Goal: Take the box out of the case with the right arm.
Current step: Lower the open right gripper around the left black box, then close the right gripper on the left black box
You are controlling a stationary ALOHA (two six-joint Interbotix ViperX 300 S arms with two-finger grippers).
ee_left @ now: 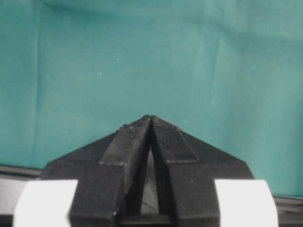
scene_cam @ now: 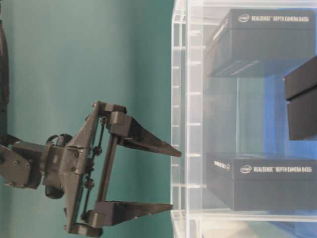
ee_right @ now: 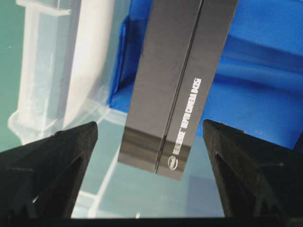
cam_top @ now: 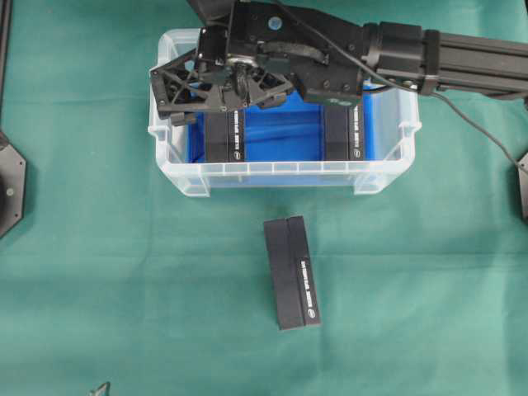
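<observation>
The clear case (cam_top: 177, 169) with its blue lining (cam_top: 285, 132) stands at the back of the green cloth. Two black boxes lie in it, one at the left (cam_top: 225, 139) and one at the right (cam_top: 345, 132). The all-black right arm reaches in from the right. Its right gripper (cam_top: 224, 99) hangs open above the left box (ee_right: 180, 85), pointing down, one finger on each side and neither touching. From table level the right gripper (scene_cam: 174, 179) is just at the rim of the case (scene_cam: 179, 99). The left gripper (ee_left: 150, 118) is shut on nothing over bare cloth.
A third black box (cam_top: 293, 272) lies on the cloth in front of the case. Black arm bases sit at the left edge (cam_top: 10, 186) and the right edge (cam_top: 523, 186). The right arm's cable (cam_top: 474, 124) trails beside the case.
</observation>
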